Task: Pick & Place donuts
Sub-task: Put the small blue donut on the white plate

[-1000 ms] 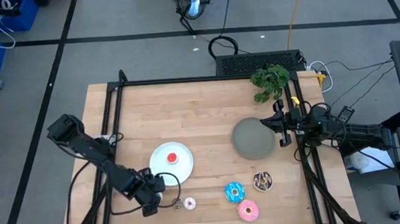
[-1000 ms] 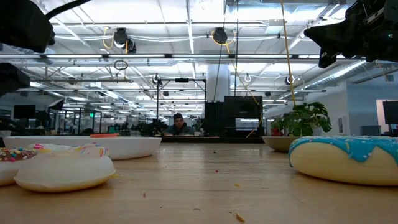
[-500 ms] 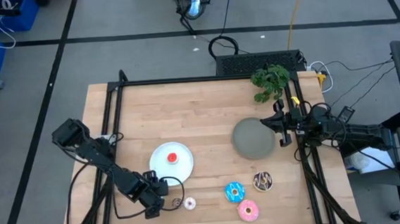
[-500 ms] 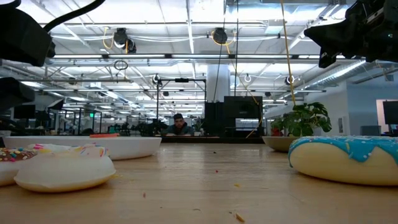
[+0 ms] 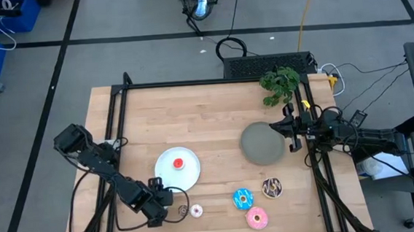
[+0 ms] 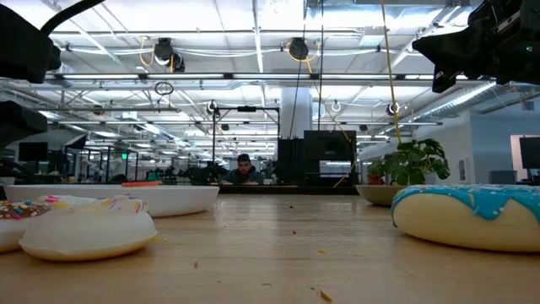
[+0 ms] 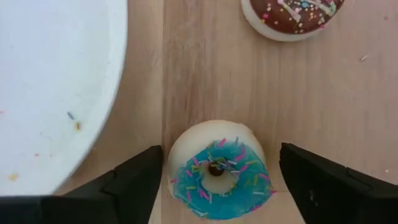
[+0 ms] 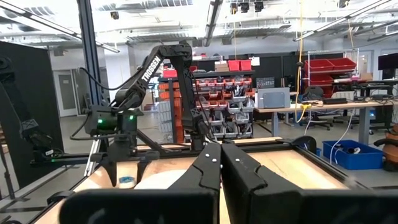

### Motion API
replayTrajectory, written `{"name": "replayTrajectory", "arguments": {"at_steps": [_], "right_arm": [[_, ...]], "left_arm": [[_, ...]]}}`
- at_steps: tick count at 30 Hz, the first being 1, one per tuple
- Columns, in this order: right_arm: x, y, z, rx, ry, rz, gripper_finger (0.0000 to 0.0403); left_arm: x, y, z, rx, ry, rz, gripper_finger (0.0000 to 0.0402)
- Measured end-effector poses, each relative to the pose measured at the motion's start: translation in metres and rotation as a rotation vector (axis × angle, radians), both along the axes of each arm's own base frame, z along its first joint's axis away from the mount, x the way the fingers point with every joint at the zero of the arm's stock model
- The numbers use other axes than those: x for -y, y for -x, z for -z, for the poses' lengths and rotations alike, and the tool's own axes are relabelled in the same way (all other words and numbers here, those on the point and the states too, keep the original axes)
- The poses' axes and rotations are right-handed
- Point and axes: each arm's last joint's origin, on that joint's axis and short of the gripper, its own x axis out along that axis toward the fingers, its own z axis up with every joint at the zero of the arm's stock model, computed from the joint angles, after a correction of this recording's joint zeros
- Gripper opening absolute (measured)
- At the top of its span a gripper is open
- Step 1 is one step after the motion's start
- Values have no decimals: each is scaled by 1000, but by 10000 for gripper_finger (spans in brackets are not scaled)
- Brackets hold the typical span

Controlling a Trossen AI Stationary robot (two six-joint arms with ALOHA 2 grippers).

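Wooden table in a big workshop: left arm poised over a small blue donut, right arm waiting.

Left gripper hangs over the small blue donut near the table's front edge, beside the white plate, fingers spread either side, not touching. Red donut already lies on that plate. Next it likely must lower and close. Right gripper, fingers together, waits by the grey plate.

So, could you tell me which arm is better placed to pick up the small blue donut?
Left: its open fingers straddle the small blue donut beside the white plate; the right gripper sits shut across the table.
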Motion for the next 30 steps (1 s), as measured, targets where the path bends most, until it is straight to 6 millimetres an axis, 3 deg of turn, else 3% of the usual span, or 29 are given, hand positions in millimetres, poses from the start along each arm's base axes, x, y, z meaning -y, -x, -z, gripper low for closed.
{"name": "replayTrajectory", "arguments": {"at_steps": [8, 16, 23, 30], "right_arm": [[0, 0, 0, 0, 0, 0, 0], [0, 0, 0, 0, 0, 0, 0], [0, 0, 0, 0, 0, 0, 0], [0, 0, 0, 0, 0, 0, 0]], "left_arm": [[1, 1, -1, 18, -28, 10, 238], [5, -16, -19, -15, 24, 1, 210], [7, -36, -59, -62, 39, 59, 217], [-3, -49, -117, -125, -25, 75, 219]]}}
